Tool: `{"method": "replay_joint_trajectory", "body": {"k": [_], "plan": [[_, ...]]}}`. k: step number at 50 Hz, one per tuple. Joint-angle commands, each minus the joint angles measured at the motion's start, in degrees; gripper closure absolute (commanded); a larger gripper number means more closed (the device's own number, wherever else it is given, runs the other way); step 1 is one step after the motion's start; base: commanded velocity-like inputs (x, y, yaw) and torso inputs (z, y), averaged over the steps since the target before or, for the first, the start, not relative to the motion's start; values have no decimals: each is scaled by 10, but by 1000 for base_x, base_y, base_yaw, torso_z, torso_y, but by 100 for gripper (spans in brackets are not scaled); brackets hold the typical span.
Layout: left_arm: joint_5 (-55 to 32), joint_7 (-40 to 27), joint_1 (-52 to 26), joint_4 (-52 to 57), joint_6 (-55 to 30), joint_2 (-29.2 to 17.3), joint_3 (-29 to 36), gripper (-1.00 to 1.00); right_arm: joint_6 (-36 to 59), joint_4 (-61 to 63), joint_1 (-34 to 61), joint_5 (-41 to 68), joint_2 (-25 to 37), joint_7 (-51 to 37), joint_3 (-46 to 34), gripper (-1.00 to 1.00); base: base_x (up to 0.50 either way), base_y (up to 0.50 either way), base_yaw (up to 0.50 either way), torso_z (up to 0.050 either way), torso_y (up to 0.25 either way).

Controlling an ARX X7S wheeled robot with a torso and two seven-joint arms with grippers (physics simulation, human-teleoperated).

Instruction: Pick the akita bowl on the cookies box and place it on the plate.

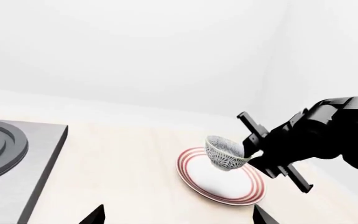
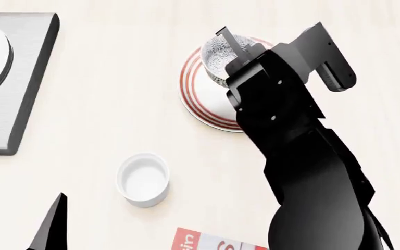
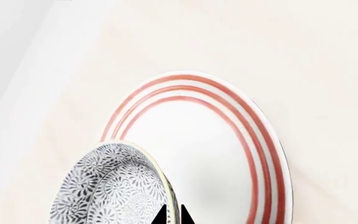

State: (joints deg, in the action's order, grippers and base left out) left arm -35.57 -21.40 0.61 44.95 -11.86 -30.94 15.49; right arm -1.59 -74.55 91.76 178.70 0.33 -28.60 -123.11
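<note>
The speckled akita bowl [image 1: 223, 154] hangs tilted just above the plate [image 1: 195, 179], a white one with red rings. My right gripper [image 3: 173, 215] is shut on the bowl's rim [image 3: 166, 186], one fingertip inside and one outside. From the head view the bowl [image 2: 217, 56] sits over the far part of the plate [image 2: 198, 104], with the right gripper [image 2: 238, 52] at its right edge. The cookies box [image 2: 203, 242] shows only a red and white corner near the bottom edge. My left gripper [image 2: 19, 213] is open and holds nothing, well to the left.
A plain white cup [image 2: 143, 179] stands on the table between the plate and the cookies box. A grey stove block with a dark coil burner [image 2: 5, 78] lies at the far left. A white wall [image 1: 166, 56] rises behind the table.
</note>
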Motion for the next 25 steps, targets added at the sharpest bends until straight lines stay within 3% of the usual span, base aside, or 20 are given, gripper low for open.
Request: {"method": "replay_joint_trajectory", "body": {"k": [1,25], "plan": [[0,1,1,-2,3,-1,1,-100,-11,-4,-10,-7,1,5,12,100,0,0,0,0,0],[-3,-1,-1,-4,4,-4,3,-100,-16,-4,-16,-7,4,-3,22,100,0,0,0,1,0]]}}
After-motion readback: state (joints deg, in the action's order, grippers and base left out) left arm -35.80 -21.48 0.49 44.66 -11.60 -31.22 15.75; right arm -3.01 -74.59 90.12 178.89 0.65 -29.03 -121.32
